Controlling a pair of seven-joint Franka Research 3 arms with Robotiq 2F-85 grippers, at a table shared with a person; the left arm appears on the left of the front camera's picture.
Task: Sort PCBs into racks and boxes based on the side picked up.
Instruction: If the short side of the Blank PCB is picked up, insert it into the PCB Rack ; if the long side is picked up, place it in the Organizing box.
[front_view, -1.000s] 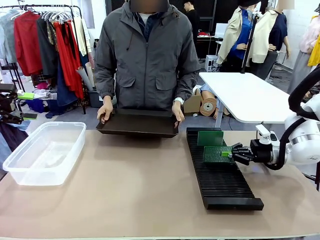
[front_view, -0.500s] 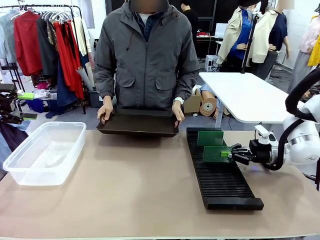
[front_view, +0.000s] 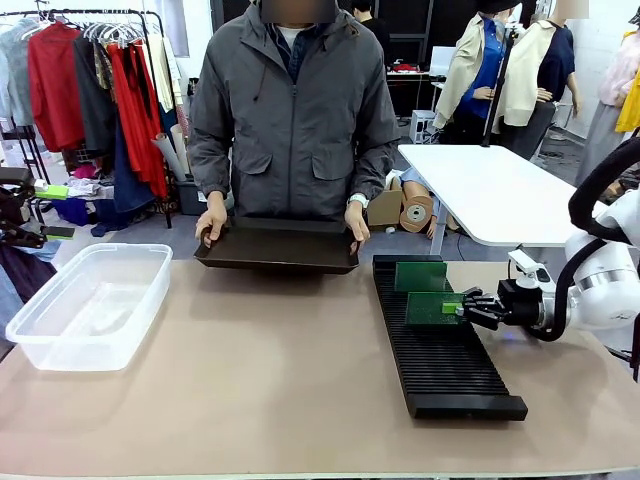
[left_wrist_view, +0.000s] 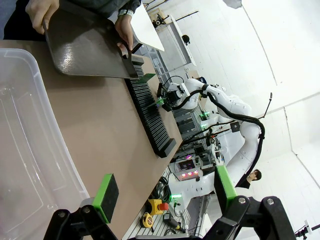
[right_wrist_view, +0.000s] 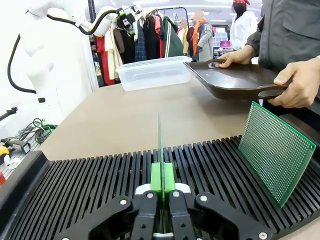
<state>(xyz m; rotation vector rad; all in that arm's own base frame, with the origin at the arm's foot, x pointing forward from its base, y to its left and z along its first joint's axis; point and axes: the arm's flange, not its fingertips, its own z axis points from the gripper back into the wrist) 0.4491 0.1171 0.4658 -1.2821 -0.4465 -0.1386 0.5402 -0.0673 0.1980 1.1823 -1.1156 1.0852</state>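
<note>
- Open table (front_view: 250, 370) between the clear tub (front_view: 88, 303) and the black rack (front_view: 440, 340) — free passage.
- Rack's far end blocked by an upright PCB (front_view: 420, 276); near slots free.
- Far edge obstructed — person's tilted black tray (front_view: 277, 247).

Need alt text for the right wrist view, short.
The right hand is shut on a green PCB, held edge-on and upright over the slotted black rack. A second PCB stands tilted in the rack to the right. Beyond, a person's hands hold a black tray, with a clear box farther back.
</note>
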